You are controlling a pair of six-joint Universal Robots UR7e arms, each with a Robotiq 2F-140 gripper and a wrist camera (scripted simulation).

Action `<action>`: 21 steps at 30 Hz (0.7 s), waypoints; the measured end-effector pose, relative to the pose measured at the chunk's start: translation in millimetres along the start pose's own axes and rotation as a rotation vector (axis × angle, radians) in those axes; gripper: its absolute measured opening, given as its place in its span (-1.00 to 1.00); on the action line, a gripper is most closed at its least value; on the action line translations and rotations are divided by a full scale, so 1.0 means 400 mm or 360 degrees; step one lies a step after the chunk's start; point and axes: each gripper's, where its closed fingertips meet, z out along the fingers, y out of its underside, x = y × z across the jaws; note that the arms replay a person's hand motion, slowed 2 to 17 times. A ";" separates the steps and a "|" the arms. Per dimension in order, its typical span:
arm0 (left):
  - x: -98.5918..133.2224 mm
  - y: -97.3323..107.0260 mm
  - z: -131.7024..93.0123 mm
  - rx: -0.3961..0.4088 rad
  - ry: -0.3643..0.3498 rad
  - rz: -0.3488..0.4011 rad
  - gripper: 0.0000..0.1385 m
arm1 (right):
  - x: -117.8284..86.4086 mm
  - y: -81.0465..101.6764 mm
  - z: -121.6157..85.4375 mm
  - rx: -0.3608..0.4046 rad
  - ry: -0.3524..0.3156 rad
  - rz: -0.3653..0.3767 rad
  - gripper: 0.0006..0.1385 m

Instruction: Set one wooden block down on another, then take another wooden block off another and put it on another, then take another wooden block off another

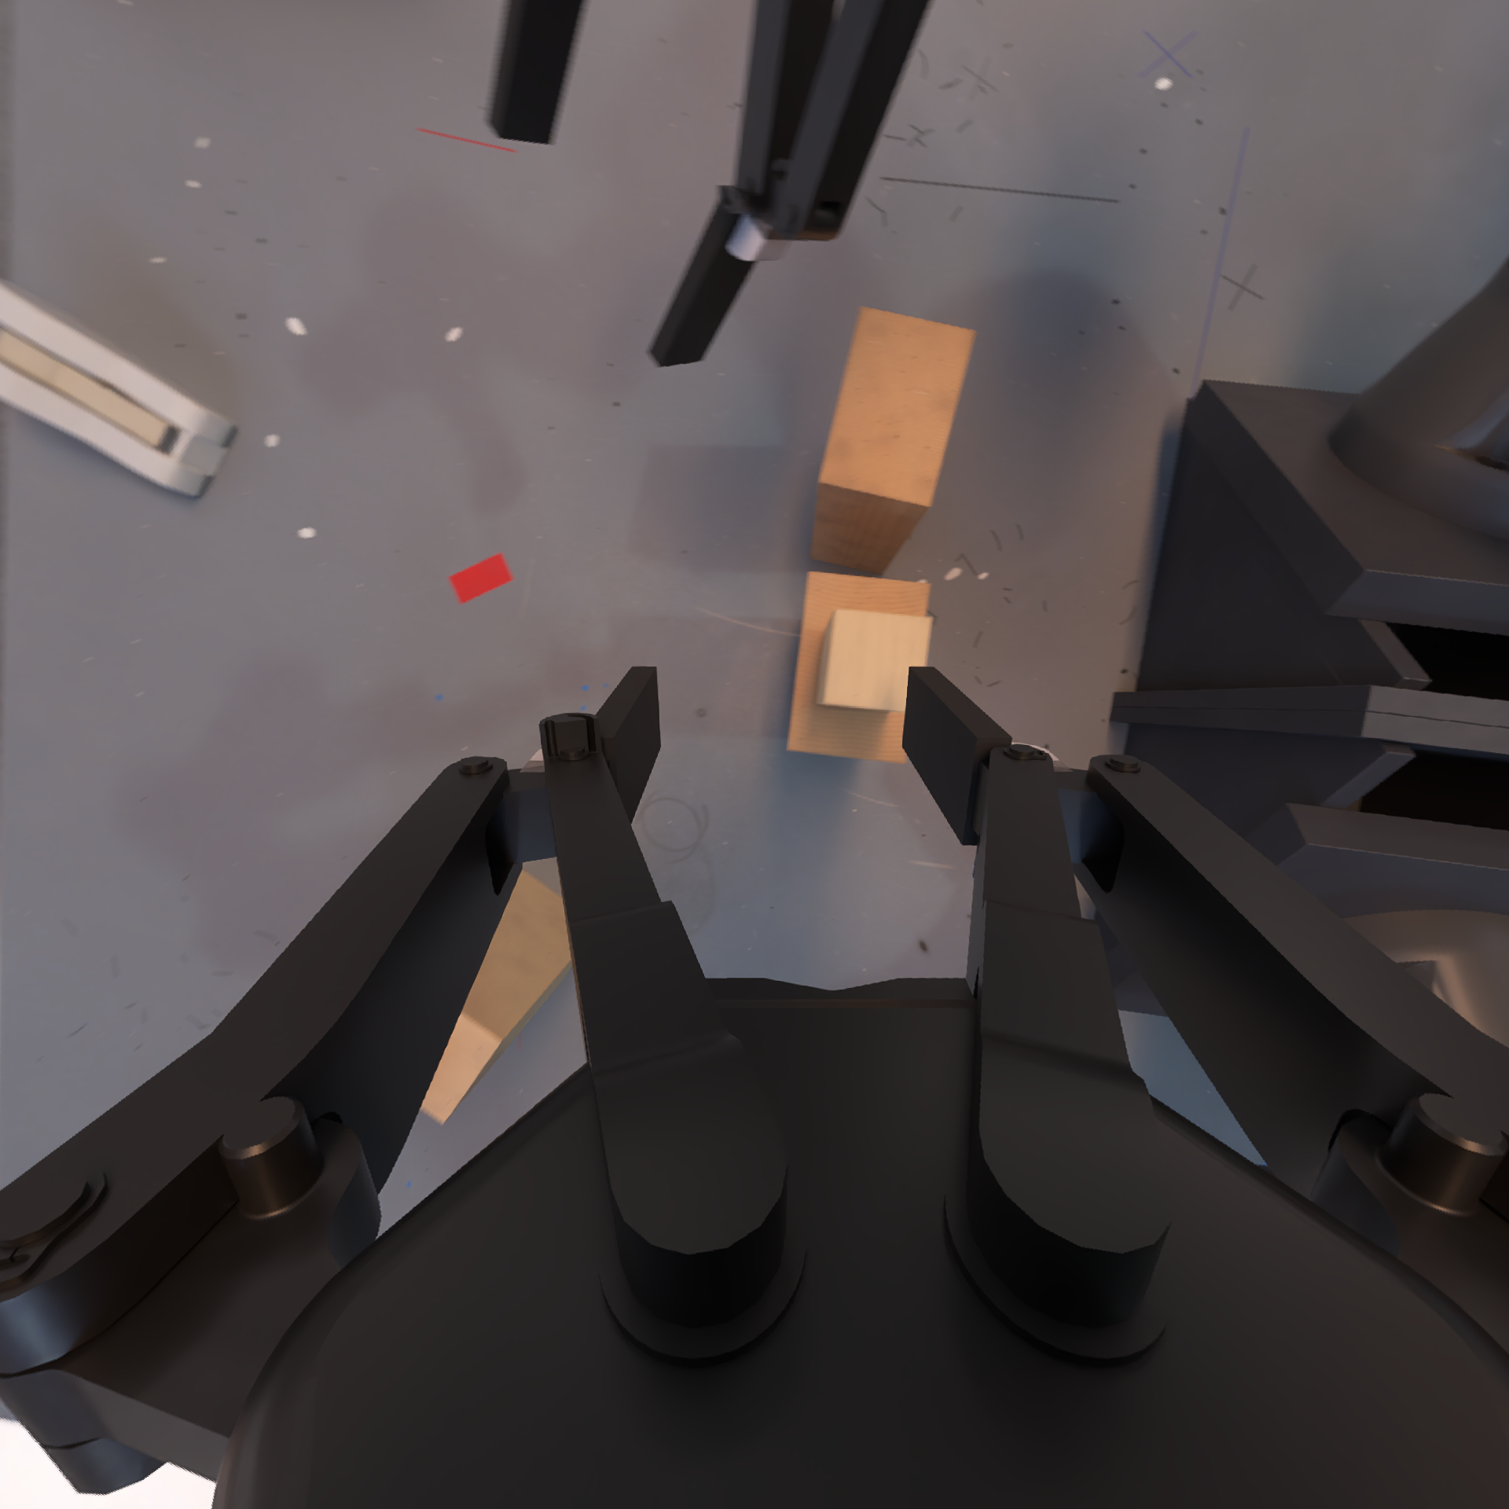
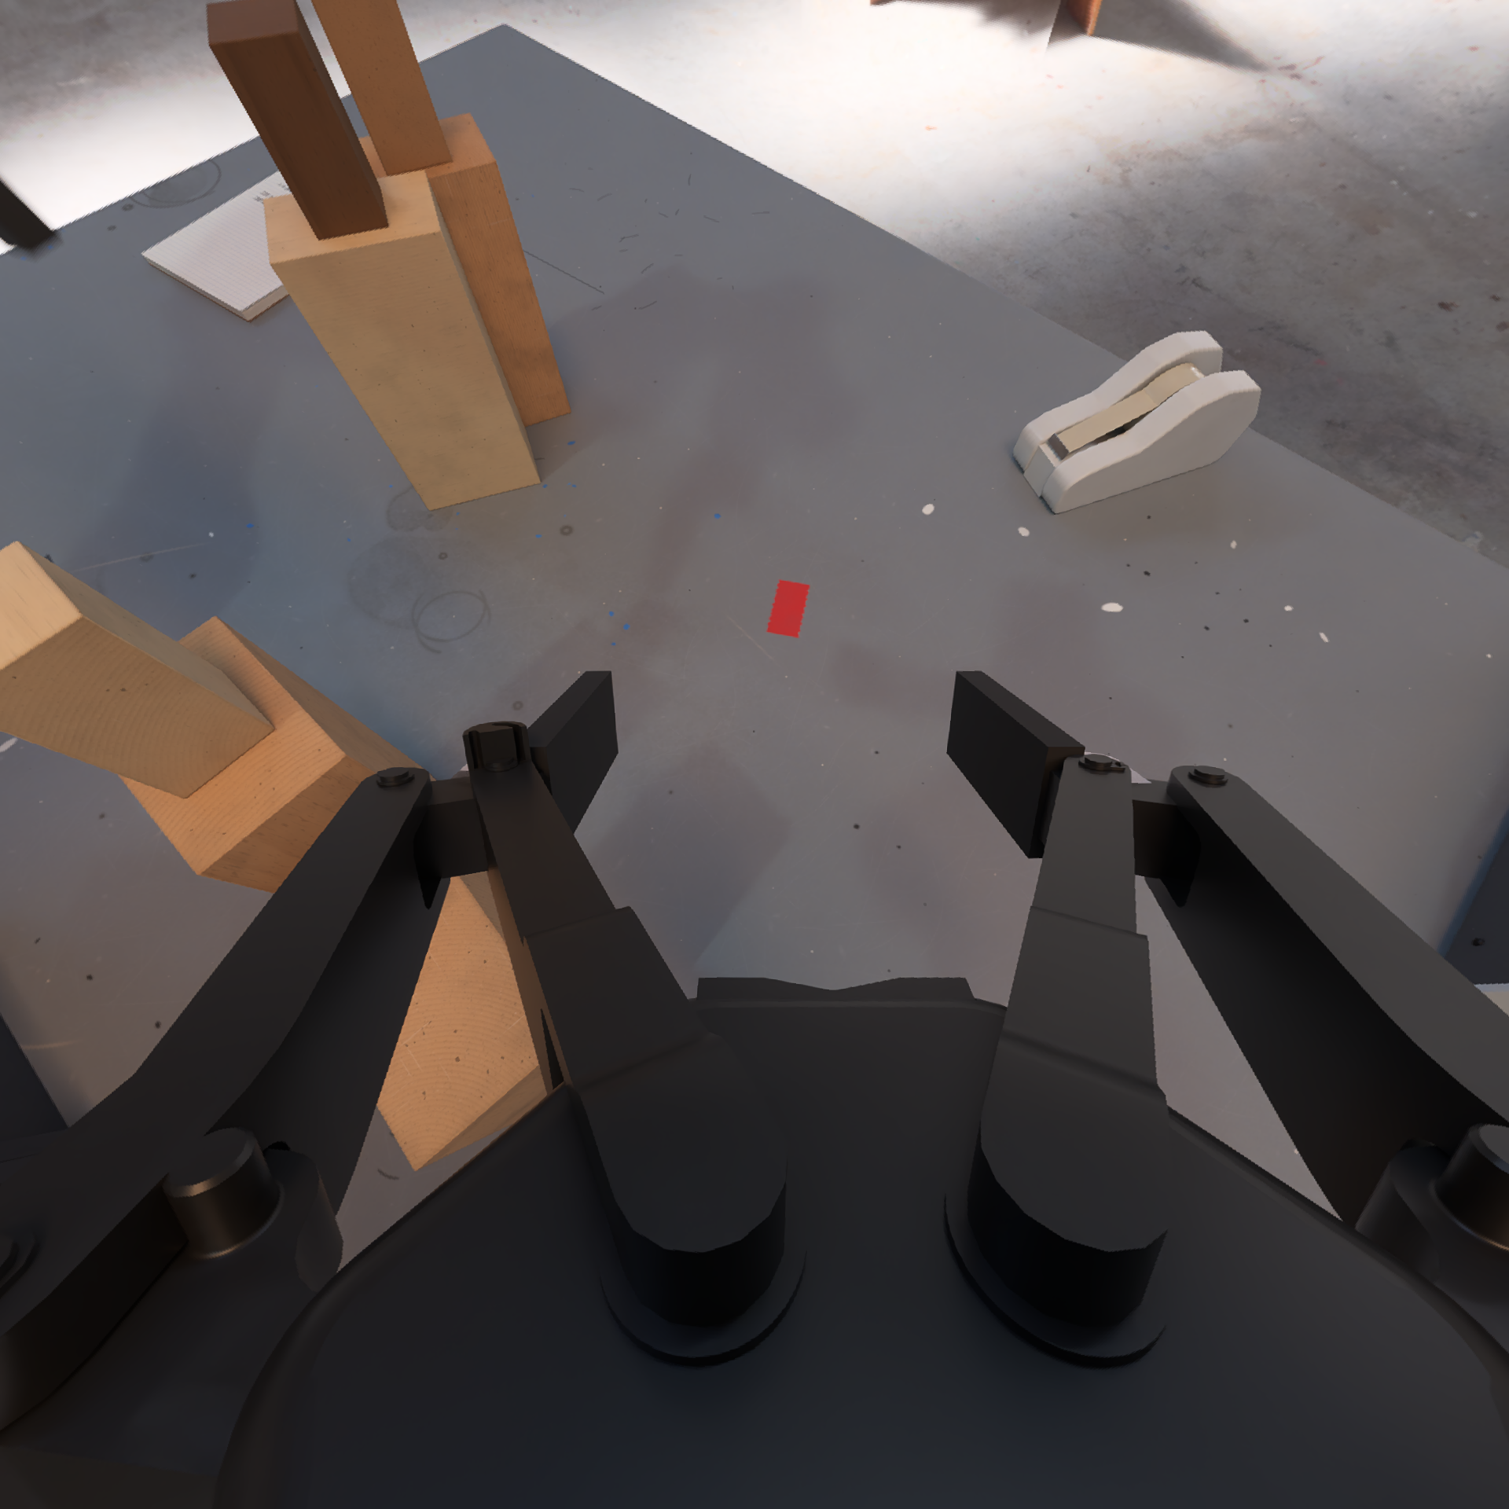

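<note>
The left end effector is held wide apart above the bench, nothing between its fingers. Just beyond its fingertips, a small pale wooden block is seen stacked on a larger tan block; a tall tan block stands just behind. The right end effector is likewise spread wide and empty, over bare surface near a red rectangular mark. At its left, a pale block stands upright on a tan block. Farther off, a cluster of upright blocks is topped by a dark brown block. The bench is matt grey, scratched and paint-flecked. A white tape dispenser and a lined notepad lie on it; the notepad's writing is too small to read. Stained concrete floor is seen beyond.
</note>
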 end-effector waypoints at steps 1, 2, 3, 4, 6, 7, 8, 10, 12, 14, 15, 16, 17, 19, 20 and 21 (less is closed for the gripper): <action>-0.019 0.007 -0.017 0.0012 -0.0031 -0.0018 0.15 | 0.000 0.000 0.000 0.0000 0.0000 0.0000 0.53; -0.040 0.015 -0.033 0.0022 -0.0066 -0.0038 0.15 | 0.000 0.000 0.000 0.0000 0.0000 0.0000 0.53; -0.064 0.026 -0.050 0.0026 -0.0106 -0.0062 0.15 | 0.000 0.000 0.000 0.0000 0.0000 0.0000 0.53; -0.089 0.038 -0.067 0.0027 -0.0150 -0.0088 0.15 | 0.000 0.000 0.000 0.0000 0.0000 0.0000 0.53; -0.145 0.067 -0.101 0.0024 -0.0243 -0.0147 0.15 | 0.000 0.000 0.000 0.0000 0.0000 0.0000 0.53; -0.174 0.082 -0.117 0.0021 -0.0290 -0.0180 0.15 | 0.000 0.000 0.000 0.0000 0.0000 0.0000 0.53; -0.204 0.098 -0.133 0.0020 -0.0336 -0.0214 0.15 | 0.000 0.000 0.000 0.0000 0.0000 0.0000 0.53; -0.264 0.133 -0.162 0.0020 -0.0425 -0.0291 0.15 | 0.000 0.000 0.000 0.0000 0.0001 0.0000 0.53; -0.323 0.170 -0.186 0.0024 -0.0503 -0.0383 0.15 | 0.000 0.000 0.000 0.0000 0.0001 0.0000 0.53; -0.379 0.207 -0.206 0.0030 -0.0569 -0.0484 0.15 | 0.000 0.000 0.000 0.0000 0.0001 0.0000 0.53; -0.406 0.226 -0.214 0.0031 -0.0599 -0.0536 0.15 | 0.000 0.000 0.000 0.0000 0.0001 0.0000 0.53; -0.433 0.246 -0.220 0.0031 -0.0627 -0.0588 0.15 | 0.000 0.000 0.000 0.0000 0.0001 0.0000 0.53; -0.457 0.266 -0.224 0.0028 -0.0652 -0.0640 0.15 | 0.000 0.000 0.000 0.0000 0.0001 0.0000 0.53; -0.503 0.305 -0.228 0.0019 -0.0695 -0.0739 0.16 | 0.000 0.000 0.000 0.0000 0.0001 0.0000 0.53; -0.524 0.323 -0.228 0.0014 -0.0710 -0.0787 0.16 | 0.000 0.000 0.000 0.0000 0.0001 0.0000 0.53; -0.543 0.340 -0.226 0.0010 -0.0720 -0.0833 0.16 | 0.000 0.000 0.000 0.0000 0.0001 0.0000 0.53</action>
